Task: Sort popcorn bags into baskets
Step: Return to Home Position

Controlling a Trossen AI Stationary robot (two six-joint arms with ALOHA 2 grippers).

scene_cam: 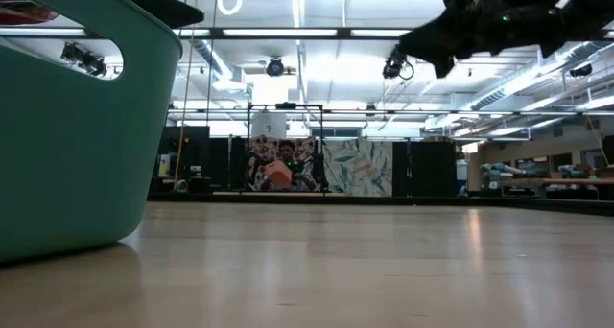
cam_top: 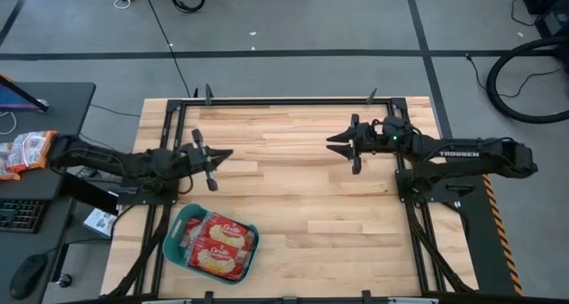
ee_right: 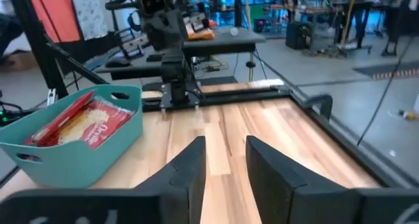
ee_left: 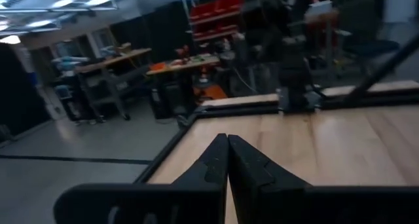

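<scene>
Popcorn bags [cam_top: 220, 243] in basket [cam_top: 171, 243] — left end effector [cam_top: 223, 155] closed, right end effector [cam_top: 333, 145] parted.

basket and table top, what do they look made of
Basket: looks like moulded plastic, teal, smooth and slightly matte, with a rounded rim and a cut-out handle.
Table: looks like wood, pale planks with visible grain and joints, faint sheen; could be a veneer.

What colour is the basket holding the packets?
The basket is teal-green, clearest in the right wrist view.
</scene>
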